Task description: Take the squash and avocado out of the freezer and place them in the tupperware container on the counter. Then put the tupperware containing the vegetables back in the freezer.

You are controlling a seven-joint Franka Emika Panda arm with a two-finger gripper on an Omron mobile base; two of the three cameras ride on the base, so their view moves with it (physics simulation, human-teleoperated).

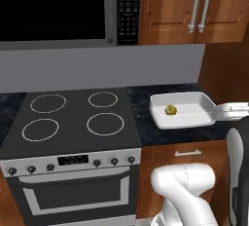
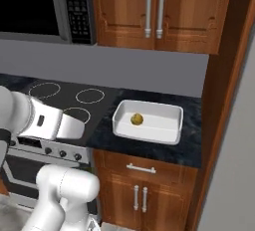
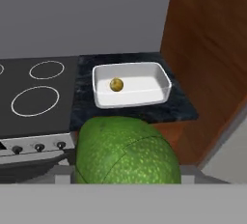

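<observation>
Nearest the hand cam: the avocado [image 3: 126, 151] sits right at the bottom of the hand view, big and close, where the fingertips rise — they show on either side of it. Judging by that, the gripper is clasping the avocado; jaws stand fairly wide, as a fruit between them would need. Its long axis runs roughly across the view. Beyond & above it in the hand view, past the counter [image 3: 144, 114] edge: the tupperware container [image 3: 161, 76], w/ the squash [image 3: 116, 84] already in its left half. So the drop spot lies straight ahead of the fingers — right half free. Next move prob. carry fwd over the rim, then release.
</observation>
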